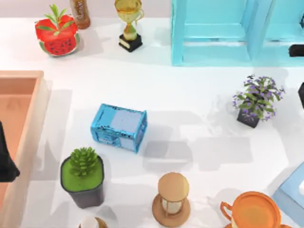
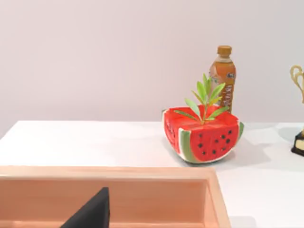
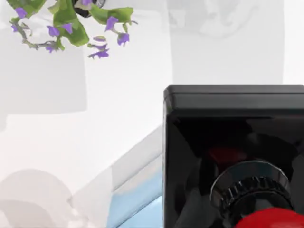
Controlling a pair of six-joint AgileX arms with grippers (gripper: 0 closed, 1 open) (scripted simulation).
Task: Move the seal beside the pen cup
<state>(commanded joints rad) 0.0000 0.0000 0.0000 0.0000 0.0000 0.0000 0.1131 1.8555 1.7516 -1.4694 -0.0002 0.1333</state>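
At the back right of the white table (image 1: 190, 95), a pale blue shelf unit (image 1: 213, 33) is the biggest thing in the top view. A wooden tray (image 1: 28, 142) comes next, filling the left edge, and the black bulk of the left arm (image 1: 5, 161) overlaps its inner side; whether that arm's jaws are open or shut cannot be told. Near the table's middle, left of centre, lies the pen cup (image 1: 118, 127), a shiny blue box with a pale panel facing up. In front of it, a black pot with a green succulent (image 1: 83, 176) stands to the left, a wooden hourglass (image 1: 172, 199) to the right, and an orange vessel (image 1: 251, 211) farther right at the front edge. A purple-flowered plant (image 1: 256, 100) stands at the right. Along the back sit a watermelon-shaped planter (image 1: 57, 35), a gold trophy (image 1: 129, 23) and a bottle (image 1: 80, 12). In the right wrist view the seal (image 3: 232, 156) looms very close, black block base and glossy red knob, above white tabletop near a pale blue surface. How the right arm's jaws stand cannot be told.
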